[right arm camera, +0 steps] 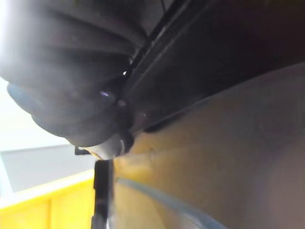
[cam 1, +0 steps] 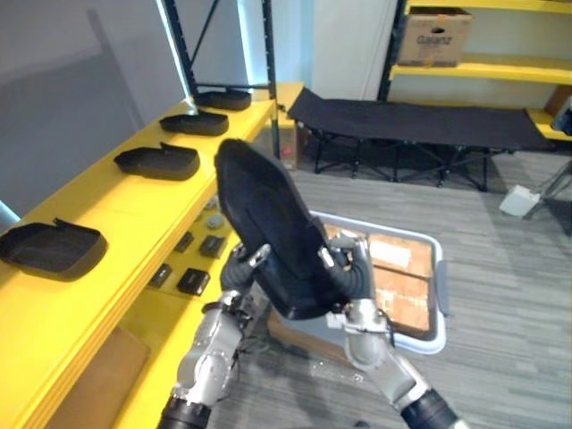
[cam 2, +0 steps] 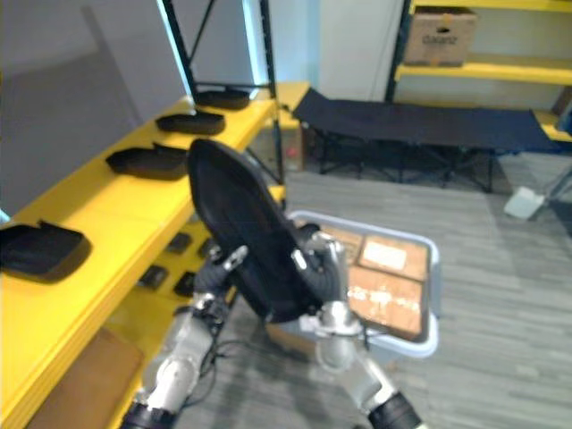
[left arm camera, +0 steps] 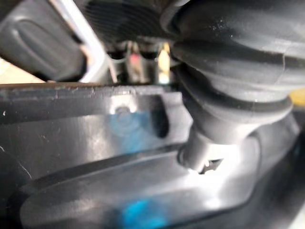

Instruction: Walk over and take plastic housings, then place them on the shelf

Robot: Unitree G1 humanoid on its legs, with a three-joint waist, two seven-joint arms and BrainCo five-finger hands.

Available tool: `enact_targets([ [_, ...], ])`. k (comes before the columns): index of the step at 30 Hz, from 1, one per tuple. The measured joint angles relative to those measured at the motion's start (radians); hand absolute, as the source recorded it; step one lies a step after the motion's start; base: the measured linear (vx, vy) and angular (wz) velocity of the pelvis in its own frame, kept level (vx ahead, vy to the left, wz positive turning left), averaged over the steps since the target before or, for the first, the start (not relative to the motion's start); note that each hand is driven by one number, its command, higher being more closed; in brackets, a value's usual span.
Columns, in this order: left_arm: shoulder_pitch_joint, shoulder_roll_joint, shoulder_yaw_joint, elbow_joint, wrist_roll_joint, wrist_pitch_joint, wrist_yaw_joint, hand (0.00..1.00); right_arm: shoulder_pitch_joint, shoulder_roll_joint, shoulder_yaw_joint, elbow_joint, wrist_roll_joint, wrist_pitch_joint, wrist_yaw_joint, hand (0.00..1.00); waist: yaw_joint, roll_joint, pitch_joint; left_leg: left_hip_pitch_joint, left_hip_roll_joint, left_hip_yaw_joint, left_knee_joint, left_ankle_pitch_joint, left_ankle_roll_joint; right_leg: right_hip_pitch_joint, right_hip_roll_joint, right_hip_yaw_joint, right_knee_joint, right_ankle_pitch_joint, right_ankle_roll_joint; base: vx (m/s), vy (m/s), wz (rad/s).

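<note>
A large black plastic housing [cam 1: 268, 232] is held tilted on edge in front of me, above the aisle beside the yellow shelf [cam 1: 98, 295]. My left hand [cam 1: 238, 270] grips its lower left edge with curled fingers. My right hand [cam 1: 347, 268] clasps its lower right side, fingers wrapped over the rim. The left wrist view looks closely at the housing's glossy inner surface [left arm camera: 119, 157]. In the right wrist view, the housing's dark edge [right arm camera: 214, 47] sits against the hand's cover. Several more black housings lie along the shelf top, the nearest [cam 1: 54, 248] at the left.
A grey bin [cam 1: 440, 295] with cardboard packs stands on the floor just behind the held housing. Small black parts [cam 1: 192, 281] lie on the lower shelf level. A black folding cot [cam 1: 411, 121] and a far shelf with a cardboard box [cam 1: 433, 36] stand across the room.
</note>
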Motion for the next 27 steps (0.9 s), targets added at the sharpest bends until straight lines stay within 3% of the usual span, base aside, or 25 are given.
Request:
enact_targets([
  [3,0.010,0.000,-0.016,0.000,-0.002,-0.052,0.023,1.00,-0.012,0.001,0.014,0.000,0.000,0.000,-0.001,1.00,0.000,-0.005,-0.006,0.000,0.000,-0.001,0.000,0.000,0.000,0.002,0.000,-0.002,0.000,0.003,0.005,0.00,0.000,0.00],
  [4,0.014,0.000,-0.023,0.000,-0.003,-0.065,0.030,1.00,-0.012,0.001,0.017,0.001,0.000,0.003,-0.002,0.00,0.001,-0.009,-0.011,0.000,0.000,-0.002,0.000,0.000,0.000,0.002,0.000,-0.003,0.000,0.003,0.005,0.00,0.000,0.00],
  [9,0.016,-0.006,-0.029,0.000,-0.042,-0.097,0.054,1.00,-0.012,0.024,0.060,0.002,0.002,-0.001,-0.041,0.00,0.001,-0.022,-0.029,0.001,0.000,-0.001,0.000,0.000,0.000,0.003,-0.001,-0.003,0.000,-0.001,-0.001,0.00,0.000,0.00],
  [12,0.016,-0.026,-0.037,0.000,0.035,-0.135,0.125,1.00,-0.012,0.042,0.066,0.018,0.030,-0.005,-0.039,0.00,0.004,-0.027,-0.036,0.002,0.000,-0.003,0.001,0.000,0.000,0.006,-0.001,-0.007,0.000,-0.002,-0.003,0.00,0.000,0.00],
  [18,0.015,-0.074,-0.008,-0.070,0.382,-0.177,0.365,1.00,-0.012,0.063,0.081,-0.074,0.193,-0.006,0.058,0.00,0.013,-0.027,-0.035,0.016,0.006,-0.008,0.000,-0.002,-0.004,0.023,0.004,-0.019,0.000,-0.010,-0.007,0.00,0.000,0.01],
  [24,-0.001,-0.094,0.095,-0.131,0.616,-0.196,0.479,1.00,-0.011,0.090,0.017,-0.230,0.382,-0.007,0.188,0.00,0.014,-0.036,-0.028,0.018,0.017,-0.009,0.004,-0.006,-0.009,0.027,0.013,-0.021,0.000,-0.014,-0.011,0.00,0.000,0.00],
  [27,-0.012,-0.092,0.150,-0.158,0.774,-0.194,0.541,1.00,0.001,0.081,-0.096,-0.306,0.549,-0.007,0.318,0.00,0.012,-0.044,-0.019,0.023,0.021,-0.006,0.005,-0.009,-0.012,0.029,0.018,-0.019,0.000,-0.015,-0.011,0.00,0.005,-0.04],
])
